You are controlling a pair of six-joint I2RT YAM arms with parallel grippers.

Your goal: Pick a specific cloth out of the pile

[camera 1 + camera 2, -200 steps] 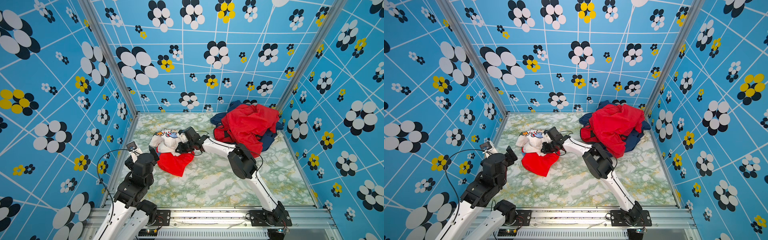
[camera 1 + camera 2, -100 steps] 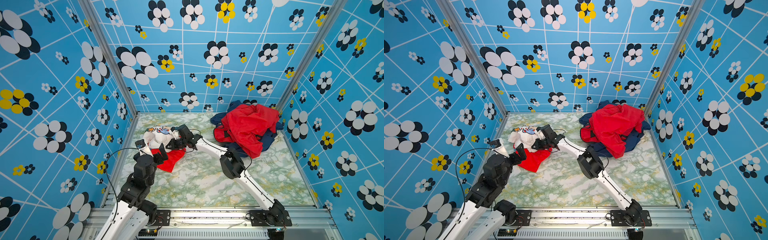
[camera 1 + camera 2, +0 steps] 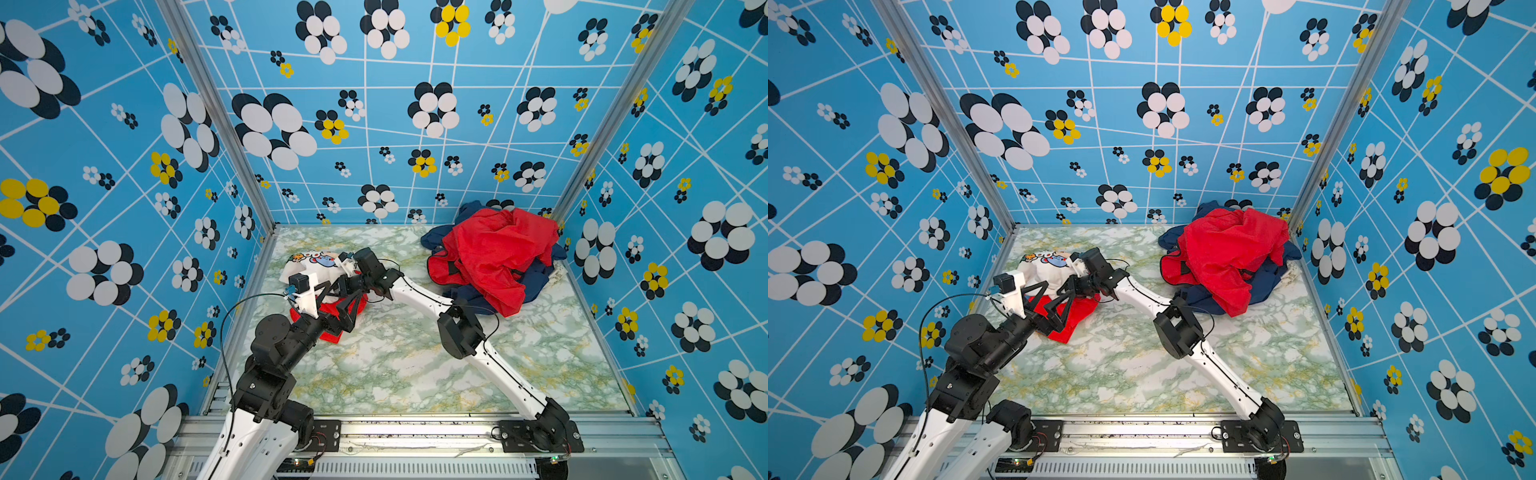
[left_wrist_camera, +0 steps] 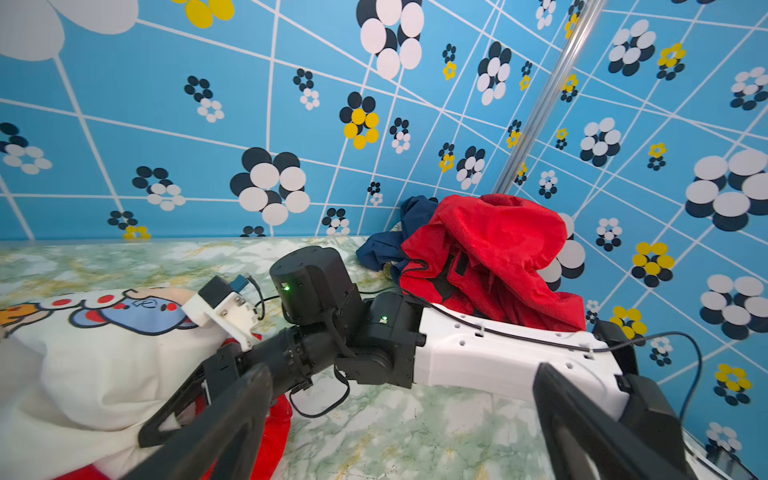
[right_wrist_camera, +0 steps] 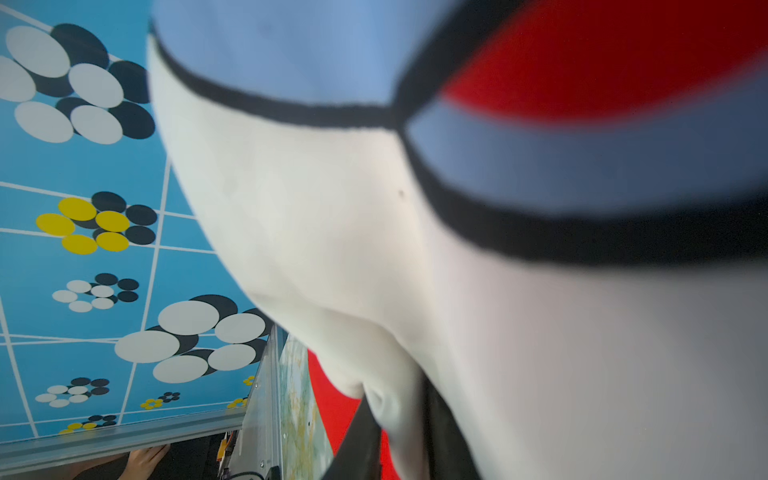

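Note:
The cloth (image 3: 309, 266) (image 3: 1044, 266), white with cartoon prints and a red panel, lies crumpled at the back left of the marble table (image 3: 415, 365). My right gripper (image 3: 338, 286) (image 5: 395, 440) reaches across to it, its jaws narrowly apart with a fold of the white cloth (image 5: 332, 249) pinched between them. My left gripper (image 3: 343, 305) (image 3: 1054, 299) (image 4: 399, 374) is wide open just above the cloth's red panel, holding nothing. The pile (image 3: 494, 257) (image 4: 490, 257), a big red shiny garment over navy ones, sits in the back right corner.
The right arm (image 3: 457, 328) stretches diagonally across the table's middle. The patterned left wall (image 3: 232, 249) stands close behind the cloth. An aluminium rail (image 3: 415, 424) runs along the front edge. A person's hand (image 5: 143, 457) shows outside the enclosure.
The right gripper carried the cloth left and back and lowered it towards the table. The left arm unfolded and reached forward, its open gripper now over the red panel.

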